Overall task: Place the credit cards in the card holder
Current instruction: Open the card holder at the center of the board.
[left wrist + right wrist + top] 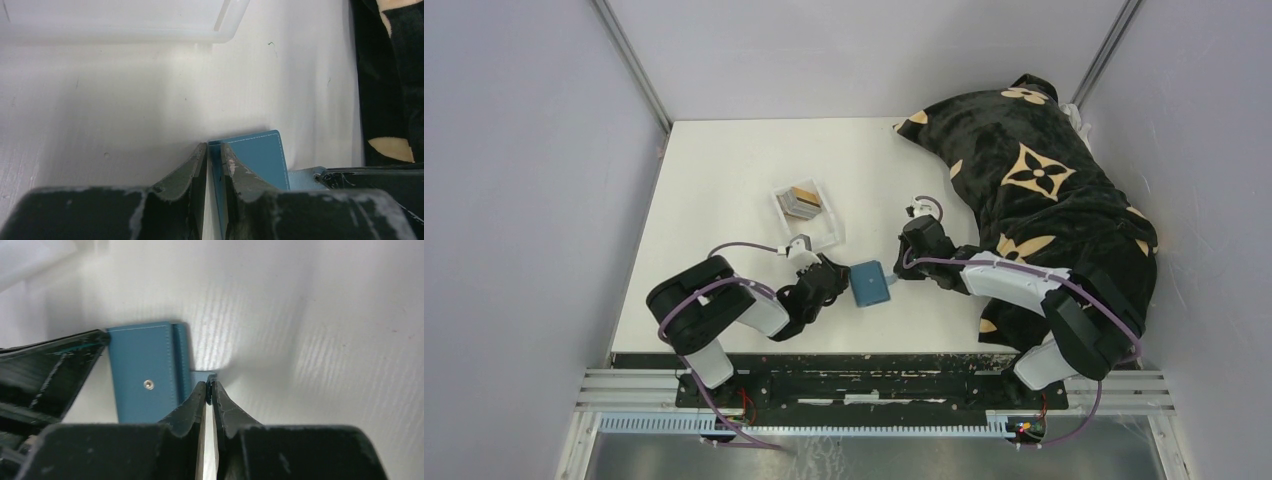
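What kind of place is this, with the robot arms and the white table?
Probably a robot test booth in a lab. Plain grey walls box in a white table, two robot arms are bolted to a metal rail at its edge, and both pinch a blue wallet.

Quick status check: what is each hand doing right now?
Left hand: closed on the wallet edge.
Right hand: closed on the wallet's tab.
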You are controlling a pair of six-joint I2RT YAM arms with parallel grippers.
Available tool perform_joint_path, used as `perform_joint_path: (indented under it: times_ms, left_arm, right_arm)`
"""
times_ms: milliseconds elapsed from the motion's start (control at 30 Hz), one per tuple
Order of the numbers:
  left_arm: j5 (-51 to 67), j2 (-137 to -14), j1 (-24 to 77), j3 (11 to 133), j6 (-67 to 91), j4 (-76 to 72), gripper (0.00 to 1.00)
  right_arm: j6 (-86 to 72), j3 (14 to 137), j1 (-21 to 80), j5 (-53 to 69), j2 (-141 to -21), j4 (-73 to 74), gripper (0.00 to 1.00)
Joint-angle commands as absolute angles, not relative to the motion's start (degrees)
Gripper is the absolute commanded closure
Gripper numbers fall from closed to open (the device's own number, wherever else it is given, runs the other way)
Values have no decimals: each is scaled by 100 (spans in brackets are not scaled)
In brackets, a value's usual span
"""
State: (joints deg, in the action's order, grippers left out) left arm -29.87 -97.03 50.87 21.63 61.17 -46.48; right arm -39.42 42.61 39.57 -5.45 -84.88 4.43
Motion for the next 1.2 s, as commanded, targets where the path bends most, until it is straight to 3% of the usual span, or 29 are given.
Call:
perform_joint_path:
  times_ms: [0, 500, 933, 1167]
  left_arm:
    - [-3030, -9615, 5113, 2045, 5669, -3442, 77]
    - [-3192, -9163, 5113, 1890, 5638, -3267, 73]
    - [-3760, -7707, 5127, 1597, 5635, -2676, 65]
    - [-4474, -6663, 5132, 1170, 6080, -1960, 65]
  right_arm:
    - [-3783, 4339, 3920, -1044, -8676, 731, 87]
    - [-3642, 4459, 3916, -1527, -8809, 1105, 71]
    - [-3038, 5163, 3920, -1300, -8414, 1464, 66]
    - [-2710, 6212, 4078, -932, -8817, 1545, 64]
